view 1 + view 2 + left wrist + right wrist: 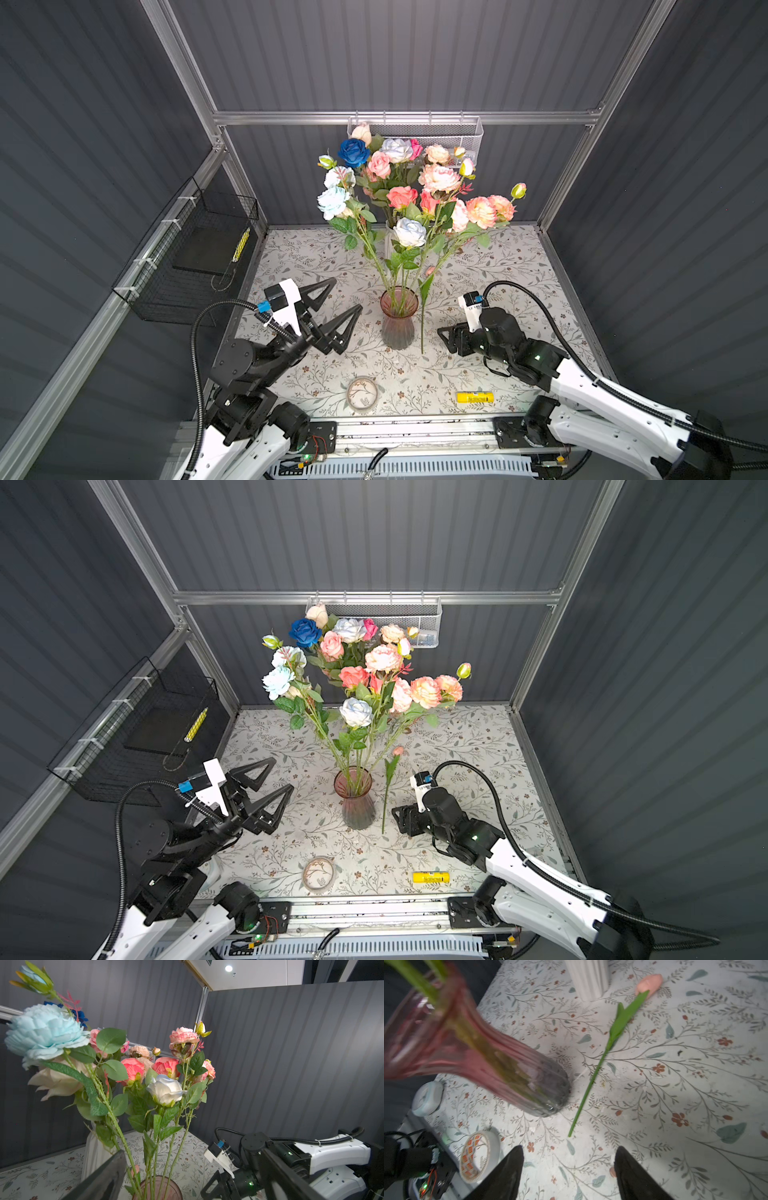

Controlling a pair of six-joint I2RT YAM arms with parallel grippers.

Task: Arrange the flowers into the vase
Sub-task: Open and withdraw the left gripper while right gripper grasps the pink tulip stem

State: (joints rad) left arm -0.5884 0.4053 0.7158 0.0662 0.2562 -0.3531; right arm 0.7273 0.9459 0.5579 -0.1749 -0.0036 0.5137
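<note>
The flowers, roses and peonies in pink, peach, cream, pale blue and one deep blue on leafy green stems, fan out from a ribbed pink vase mid-table and a white vase behind it. One pink tulip lies flat on the table just beside the pink vase. The left gripper is spread wide and empty left of that vase, and the right gripper, fingers apart and holding nothing, is near the tulip's stem end.
</note>
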